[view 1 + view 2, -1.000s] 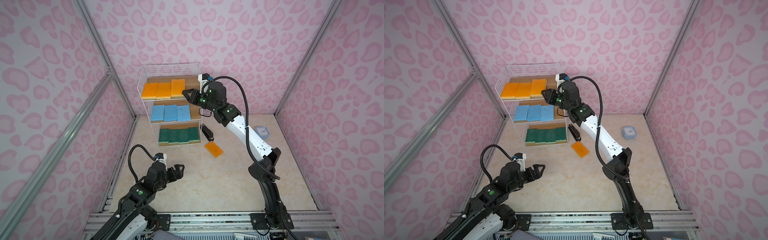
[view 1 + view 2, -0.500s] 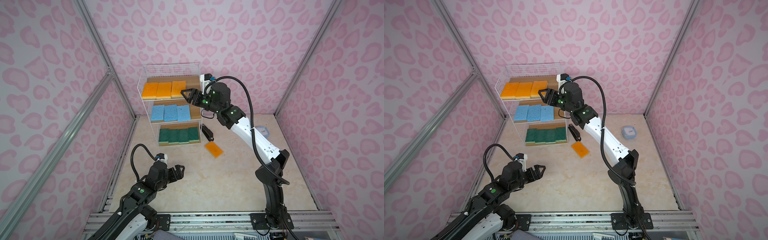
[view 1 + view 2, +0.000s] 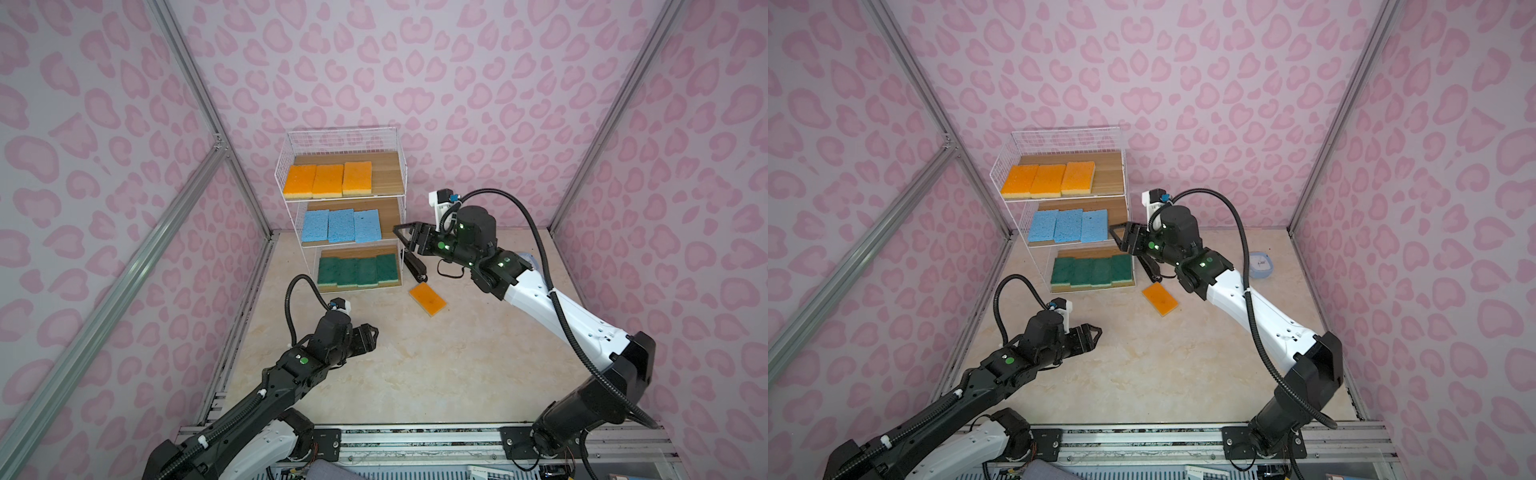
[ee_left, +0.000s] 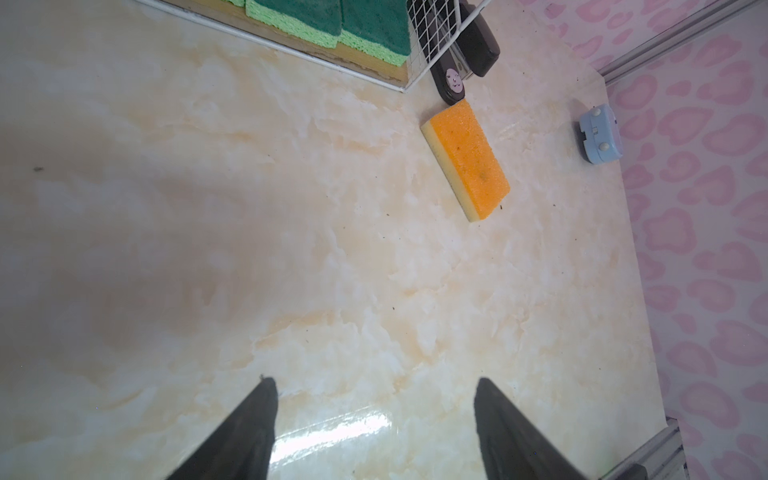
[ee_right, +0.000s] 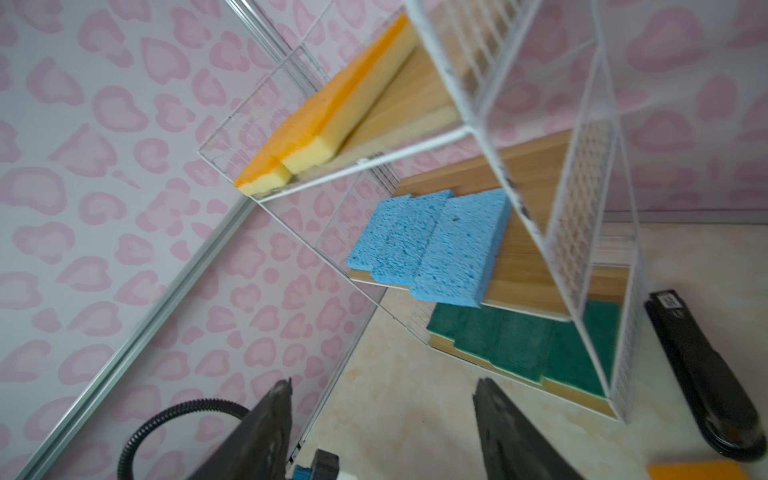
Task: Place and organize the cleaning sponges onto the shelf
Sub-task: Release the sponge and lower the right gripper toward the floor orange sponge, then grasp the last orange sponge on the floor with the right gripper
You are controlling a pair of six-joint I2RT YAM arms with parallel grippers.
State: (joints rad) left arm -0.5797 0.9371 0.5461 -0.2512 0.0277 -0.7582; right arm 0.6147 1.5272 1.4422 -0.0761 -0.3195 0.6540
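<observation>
Right fingers (image 5: 272, 430) withdrawn from top tier, spread empty, left fingers (image 4: 249, 432) spread, shelf (image 3: 388, 178) holds ten sponges (image 3: 340, 225), orange sponge (image 3: 428, 299) outside

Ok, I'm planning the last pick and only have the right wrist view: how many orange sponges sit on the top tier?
Observer: Three orange sponges lie side by side on the shelf's top board, with bare wood to their right.
Operator: And the fourth one?
Observer: The loose orange sponge lies flat on the table, orange side up, close by the black stapler's end.
Operator: Is the left tool free?
Observer: The left tool is open and empty, above bare table short of that sponge.
</observation>
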